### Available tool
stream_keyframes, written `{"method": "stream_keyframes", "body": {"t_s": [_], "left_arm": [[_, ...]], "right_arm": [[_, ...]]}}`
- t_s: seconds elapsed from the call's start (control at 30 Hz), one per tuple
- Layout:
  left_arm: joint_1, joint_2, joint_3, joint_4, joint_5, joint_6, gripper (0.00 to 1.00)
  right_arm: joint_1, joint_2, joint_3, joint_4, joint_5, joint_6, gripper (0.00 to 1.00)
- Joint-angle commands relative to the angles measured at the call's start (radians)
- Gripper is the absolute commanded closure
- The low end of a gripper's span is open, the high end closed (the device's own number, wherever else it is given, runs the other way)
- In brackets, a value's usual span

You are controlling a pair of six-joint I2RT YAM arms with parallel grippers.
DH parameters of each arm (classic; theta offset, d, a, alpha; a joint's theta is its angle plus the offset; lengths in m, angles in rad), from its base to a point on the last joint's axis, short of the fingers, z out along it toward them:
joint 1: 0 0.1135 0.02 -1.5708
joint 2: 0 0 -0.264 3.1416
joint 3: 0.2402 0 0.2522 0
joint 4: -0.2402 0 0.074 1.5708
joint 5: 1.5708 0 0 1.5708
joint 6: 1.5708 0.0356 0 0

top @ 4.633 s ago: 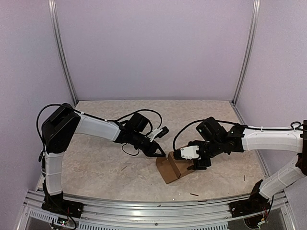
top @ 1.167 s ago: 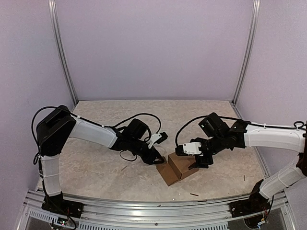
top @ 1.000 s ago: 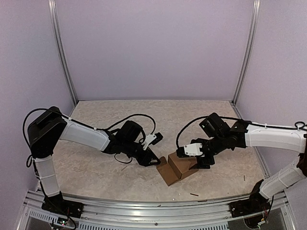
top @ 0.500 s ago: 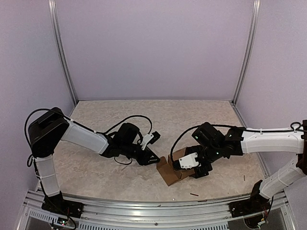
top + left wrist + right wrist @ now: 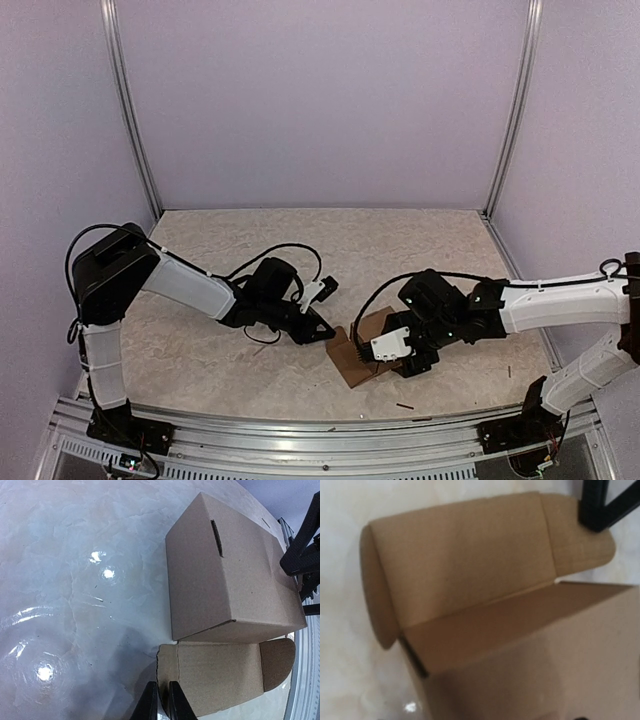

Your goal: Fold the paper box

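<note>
The paper box [image 5: 358,352] is plain brown cardboard and stands at the table's front middle. In the left wrist view its open body [image 5: 225,580] has a slot on top, and a long flap [image 5: 220,677] with a rounded tab lies flat in front of it. My left gripper [image 5: 161,705] is nearly shut with the flap's corrugated edge between its fingers; in the top view it [image 5: 322,333] is at the box's left corner. My right gripper [image 5: 408,356] is low on the box's right side, its fingertips hidden. The right wrist view shows only the box [image 5: 530,650], its open flap [image 5: 465,560] and the left fingers [image 5: 595,505].
Tiny dark stick scraps lie on the marbled table [image 5: 200,350], near the front edge [image 5: 404,406], left of the box [image 5: 258,350] and at the right [image 5: 508,371]. A metal rail [image 5: 300,440] runs along the front. Purple walls enclose the table.
My right gripper has come down slightly and toward the front at the box's right side. The box's left flap now lies open. My left gripper has stayed at the box's left corner, shifting slightly.
</note>
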Motion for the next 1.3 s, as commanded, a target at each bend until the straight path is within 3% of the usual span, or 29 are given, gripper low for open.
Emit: {"method": "stream_keyframes", "body": {"t_s": [0.0,0.2,0.4,0.77,1.27], "left_arm": [[0.004,0.015,0.02,-0.005,0.018,0.008,0.92],[0.006,0.001,0.002,0.01,-0.001,0.004,0.97],[0.009,-0.03,-0.017,-0.002,-0.045,0.001,0.99],[0.048,-0.079,-0.045,-0.068,-0.141,-0.035,1.0],[0.048,-0.097,-0.032,-0.121,-0.179,-0.082,1.0]], "right_arm": [[0.037,0.013,-0.021,0.074,0.051,0.023,0.21],[0.044,0.043,-0.011,0.13,0.076,0.059,0.2],[0.037,0.09,0.01,0.232,0.212,0.086,0.21],[0.001,0.076,0.005,0.146,-0.012,-0.007,0.2],[0.066,0.167,0.046,0.278,0.115,0.01,0.19]]}}
